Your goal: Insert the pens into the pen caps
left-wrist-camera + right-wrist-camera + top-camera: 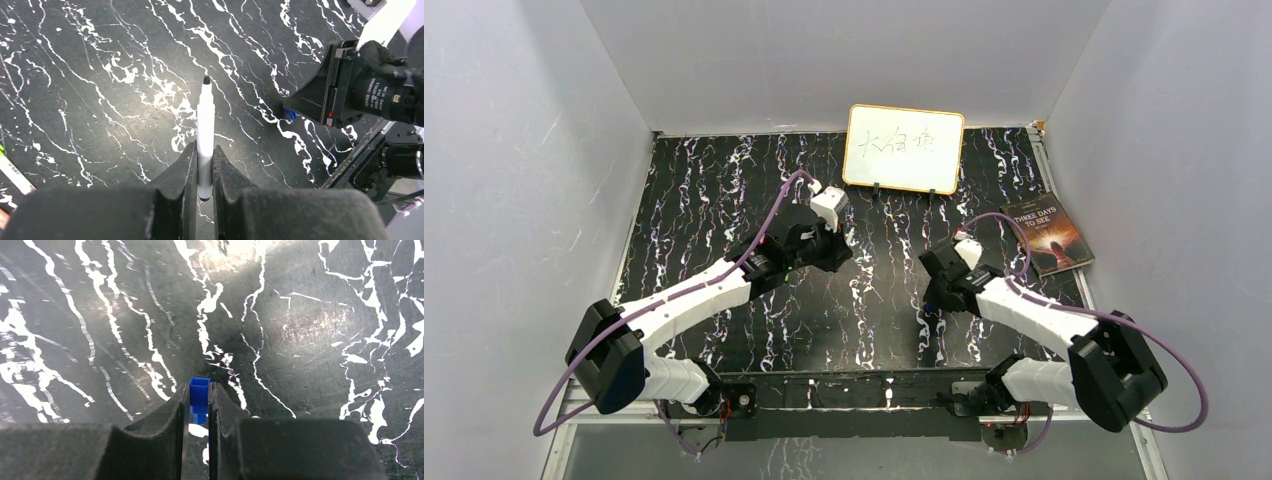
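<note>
Left arm [694, 295] and right arm [1034, 312] angle inward, left fingers [185, 172] and right fingers [172, 412] pinched nearly together.

The counter [310, 325] has a black marble-look surface veined in white. It is smooth, with a dull sheen where light falls on it. The pen [205, 125] held in the left hand [204, 149] is smooth white plastic with a matt black tip. The cap [199, 392] held in the right hand [199, 387] is bright blue plastic, slightly glossy. The fingers [181, 175] of both hands are matt black and finely grainy. The arm shells [694, 295] are smooth white plastic.
</note>
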{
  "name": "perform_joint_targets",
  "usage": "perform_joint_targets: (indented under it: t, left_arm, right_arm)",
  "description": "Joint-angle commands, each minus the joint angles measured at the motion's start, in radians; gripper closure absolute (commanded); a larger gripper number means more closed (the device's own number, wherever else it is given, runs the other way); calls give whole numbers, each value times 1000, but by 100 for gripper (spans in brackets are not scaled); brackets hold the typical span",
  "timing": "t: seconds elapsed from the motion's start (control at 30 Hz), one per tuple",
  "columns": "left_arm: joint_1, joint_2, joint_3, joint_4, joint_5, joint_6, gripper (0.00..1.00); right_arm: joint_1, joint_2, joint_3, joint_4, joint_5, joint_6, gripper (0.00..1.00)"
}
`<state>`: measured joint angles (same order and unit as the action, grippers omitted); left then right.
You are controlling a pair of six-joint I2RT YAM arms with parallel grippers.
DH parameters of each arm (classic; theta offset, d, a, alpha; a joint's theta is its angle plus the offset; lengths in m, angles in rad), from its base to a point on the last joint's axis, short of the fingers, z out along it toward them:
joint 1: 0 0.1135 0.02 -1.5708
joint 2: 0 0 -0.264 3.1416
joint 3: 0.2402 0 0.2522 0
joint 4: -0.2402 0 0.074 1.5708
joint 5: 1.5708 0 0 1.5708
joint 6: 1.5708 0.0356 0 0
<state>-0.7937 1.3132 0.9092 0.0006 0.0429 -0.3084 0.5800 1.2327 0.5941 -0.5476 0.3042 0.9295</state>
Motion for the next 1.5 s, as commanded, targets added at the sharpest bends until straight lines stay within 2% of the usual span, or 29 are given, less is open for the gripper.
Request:
perform_joint_targets:
  t: [0.0, 0.13, 0.3, 0.47, 0.6, 0.83, 1.47]
  left_arm:
    - [7, -12, 8, 56, 85, -24, 100]
    - [5, -15, -29, 191, 255, -82, 100]
    - [5, -41, -133, 508, 434, -255, 100]
    - [4, -28, -215, 796, 522, -459, 100]
    - [-1, -31, -255, 916, 529, -535, 100]
    - [-4, -55, -261, 914, 519, -542, 100]
    - [-3, -103, -200, 754, 466, -433, 100]
  right_arm:
    - [-1, -145, 33, 88, 26, -55, 100]
    - [-3, -298, 42, 264, -33, -128, 100]
    - [-11, -363, 62, 559, -188, -166, 100]
    - [-18, -342, 113, 733, -251, -180, 100]
    - [-35, -326, 135, 826, -299, -191, 100]
    - [-45, -316, 118, 950, -429, -179, 100]
    - [-45, -349, 69, 986, -538, -179, 100]
